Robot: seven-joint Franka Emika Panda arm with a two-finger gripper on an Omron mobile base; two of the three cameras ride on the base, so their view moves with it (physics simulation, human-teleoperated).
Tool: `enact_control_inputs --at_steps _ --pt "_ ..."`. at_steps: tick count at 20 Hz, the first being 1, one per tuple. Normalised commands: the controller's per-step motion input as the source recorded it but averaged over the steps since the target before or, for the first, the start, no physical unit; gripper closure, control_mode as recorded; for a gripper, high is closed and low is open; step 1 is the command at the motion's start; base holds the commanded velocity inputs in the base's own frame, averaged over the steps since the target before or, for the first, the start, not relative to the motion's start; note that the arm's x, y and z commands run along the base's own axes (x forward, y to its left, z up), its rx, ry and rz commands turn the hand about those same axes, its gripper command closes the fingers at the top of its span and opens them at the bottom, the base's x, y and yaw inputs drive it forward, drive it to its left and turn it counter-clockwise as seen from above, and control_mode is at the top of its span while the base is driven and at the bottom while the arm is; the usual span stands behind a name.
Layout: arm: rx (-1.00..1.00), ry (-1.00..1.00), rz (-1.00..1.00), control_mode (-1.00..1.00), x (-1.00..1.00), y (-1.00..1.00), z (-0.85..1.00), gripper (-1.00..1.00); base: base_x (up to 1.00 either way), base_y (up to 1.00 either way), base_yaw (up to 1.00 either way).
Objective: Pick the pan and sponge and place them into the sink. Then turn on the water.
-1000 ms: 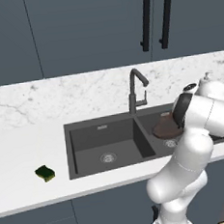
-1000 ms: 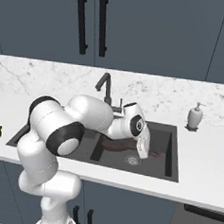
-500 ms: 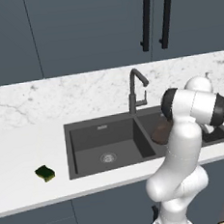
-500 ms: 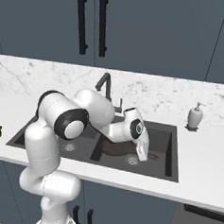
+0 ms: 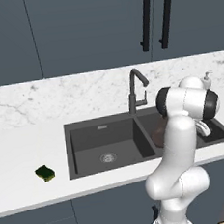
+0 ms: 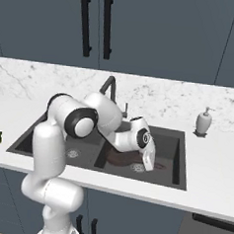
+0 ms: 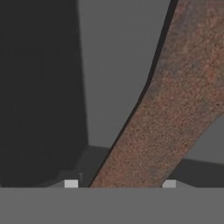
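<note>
Right base view: arm bent low over the sink, gripper down inside the right basin, pointing at the floor of it. Pan lies in that same right basin, reddish-brown inside showing just left of the gripper, partly hidden behind the forearm. Hand view has a wide reddish-brown band of the pan running up between the two fingertips, dark basin wall to the left. Jaws partly apart either side of that band; can't tell if they actually grip it or just straddle it. Left base view: sponge sits on the white counter left of the sink, well apart from it, green top up. Faucet stands behind the centre divider, no water running. White soap dispenser on the counter right of the sink, near the back wall.
</note>
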Motion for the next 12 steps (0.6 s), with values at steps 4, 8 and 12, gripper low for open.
enact_control_inputs --at_steps 4,8,12 --pt "0.0 0.0 0.0 -1.0 0.17 0.0 -0.29 1.0 0.0 0.0 0.0" --pt "0.0 0.0 0.0 -1.0 0.15 0.0 -0.26 1.0 0.0 0.0 0.0" --pt "0.0 0.0 0.0 -1.0 0.22 0.0 -0.18 1.0 0.0 0.0 0.0"
